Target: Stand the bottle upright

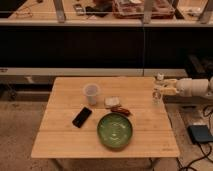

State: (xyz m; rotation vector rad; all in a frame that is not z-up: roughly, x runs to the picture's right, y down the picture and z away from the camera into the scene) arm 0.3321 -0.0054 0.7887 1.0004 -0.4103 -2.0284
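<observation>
No writing, brand, number or sign can be read anywhere, neither on the label of the bottle (158, 94) standing upright at the table's (65, 142) right edge nor on the closed gripper (161, 90) beside it.

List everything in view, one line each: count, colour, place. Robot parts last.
table: one, light wood, centre of view.
bottle: one, whitish with white cap, upright at the table's right edge, beside the gripper.
cup: one, translucent, upright on the table, back and left of centre.
phone: one, black, flat on the table, in front of the cup.
bowl: one, green, front middle of the table.
packet: one, whitish, right of the cup.
snack: one, reddish-brown, just behind the bowl.
box: one, dark blue, floor at right.
arm: one, whitish, entering from the right.
gripper: one, shut beside the bottle at the table's right edge.
</observation>
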